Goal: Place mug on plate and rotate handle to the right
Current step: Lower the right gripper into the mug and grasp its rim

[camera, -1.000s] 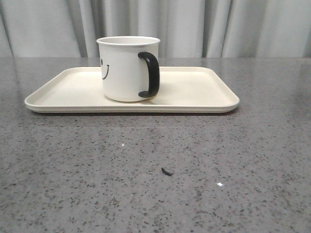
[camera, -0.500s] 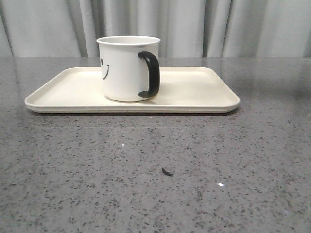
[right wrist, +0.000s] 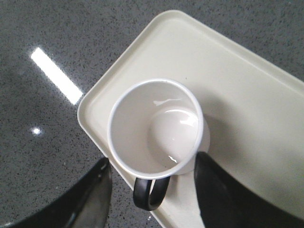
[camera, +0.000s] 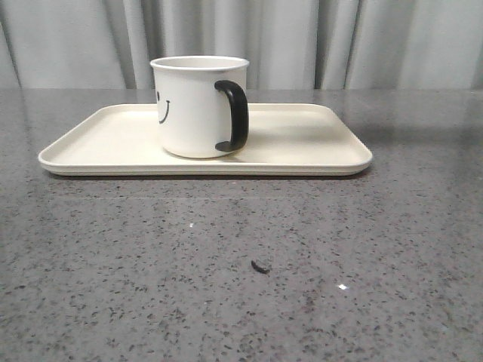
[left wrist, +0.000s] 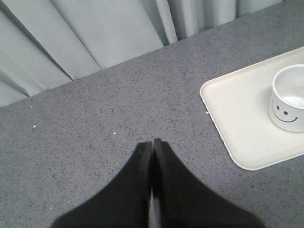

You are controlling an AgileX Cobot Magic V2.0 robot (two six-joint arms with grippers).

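The white mug (camera: 196, 109) stands upright on the cream plate (camera: 302, 143), left of the plate's middle. Its black handle (camera: 235, 115) points right and a little toward the camera, and part of the smiley face shows on its left side. No gripper appears in the front view. Seen from the right wrist, my right gripper (right wrist: 153, 161) is open above the empty mug (right wrist: 154, 128), with one finger either side of the handle (right wrist: 149, 192) and neither touching. My left gripper (left wrist: 153, 142) is shut and empty over bare table, well away from the plate (left wrist: 237, 109) and mug (left wrist: 289, 102).
The grey speckled table (camera: 226, 302) carries a small dark crumb (camera: 259, 266) in front of the plate. Pale curtains (camera: 339, 45) hang behind the table's far edge.
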